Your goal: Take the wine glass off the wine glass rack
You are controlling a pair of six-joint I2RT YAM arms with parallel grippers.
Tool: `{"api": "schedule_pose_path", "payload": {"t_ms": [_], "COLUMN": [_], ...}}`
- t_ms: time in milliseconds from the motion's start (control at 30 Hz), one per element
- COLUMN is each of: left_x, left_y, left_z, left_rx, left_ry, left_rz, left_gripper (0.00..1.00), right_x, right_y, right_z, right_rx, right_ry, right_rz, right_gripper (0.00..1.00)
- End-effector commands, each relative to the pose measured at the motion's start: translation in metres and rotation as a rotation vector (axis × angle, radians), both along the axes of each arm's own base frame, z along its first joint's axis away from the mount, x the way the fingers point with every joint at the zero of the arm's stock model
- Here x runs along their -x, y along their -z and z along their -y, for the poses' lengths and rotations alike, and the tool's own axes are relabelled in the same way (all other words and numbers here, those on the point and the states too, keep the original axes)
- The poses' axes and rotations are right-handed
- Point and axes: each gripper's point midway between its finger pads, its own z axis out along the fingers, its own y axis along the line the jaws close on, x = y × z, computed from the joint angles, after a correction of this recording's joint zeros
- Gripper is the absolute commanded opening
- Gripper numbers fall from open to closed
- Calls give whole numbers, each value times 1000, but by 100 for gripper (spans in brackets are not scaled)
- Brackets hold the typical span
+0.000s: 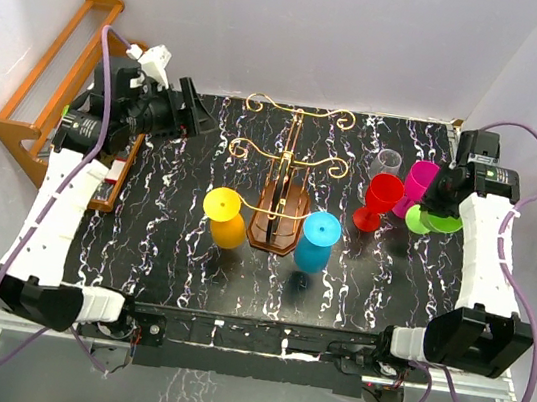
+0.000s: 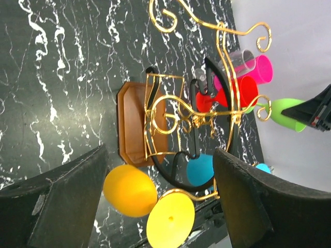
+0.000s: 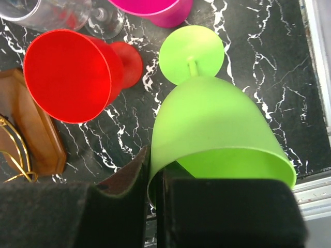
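— Right gripper (image 3: 155, 173) pinching the green wine glass (image 3: 217, 129) by its rim, tilted, well apart from the rack (image 1: 287, 179), beside the red glass (image 3: 70, 75); left gripper (image 2: 163, 183) gaping wide.
— Stand it upright on the worktop (image 1: 179, 258); release gently.

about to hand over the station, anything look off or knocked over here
Nothing looks spilled, broken or knocked over. The one thing standing out: the green glass has its rim pinched in the right gripper, close beside the red glass.
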Motion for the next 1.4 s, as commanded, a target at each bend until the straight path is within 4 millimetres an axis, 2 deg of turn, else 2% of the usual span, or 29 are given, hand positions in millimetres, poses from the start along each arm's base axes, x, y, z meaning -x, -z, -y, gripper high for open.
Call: {"api": "schedule_pose_path", "payload": {"t_ms": [0,133,400,533,700,900,1033,1133,1367], "left_x": [24,35,53,59,63,65,65,63,57], "left_y": [9,24,40,49,59,61,60,54,38], "left_z": [-11,-13,-23,-25,-30,-31,-31,-31,-24], "left_rx": [-47,-46,-96,-106,-130,-127,-126,-125,-68], "left_ry": [3,4,-4,-7,-12,-24,-25,-28,-29], "left_rz": [-4,-21,-28,-31,-33,-37,-33,-20,9], "left_gripper": [79,79,79,80,80,81,82,82,82], "right_x": [-20,-20,-19,-21,-26,-30,-32,-32,-30], "right_y": [-6,10,37,46,52,52,41,25,-37], "right_z": [-7,-18,-16,-23,-27,-29,-31,-35,-42], "right_rx": [-41,-89,-77,-92,-92,-88,-81,-80,-72], "right_ry": [-34,-87,-84,-110,-129,-137,-146,-156,-183], "right_rz": [84,61,-1,-21,-37,-39,-13,19,134], "right_gripper": [8,8,8,8,10,16,22,23,24]}}
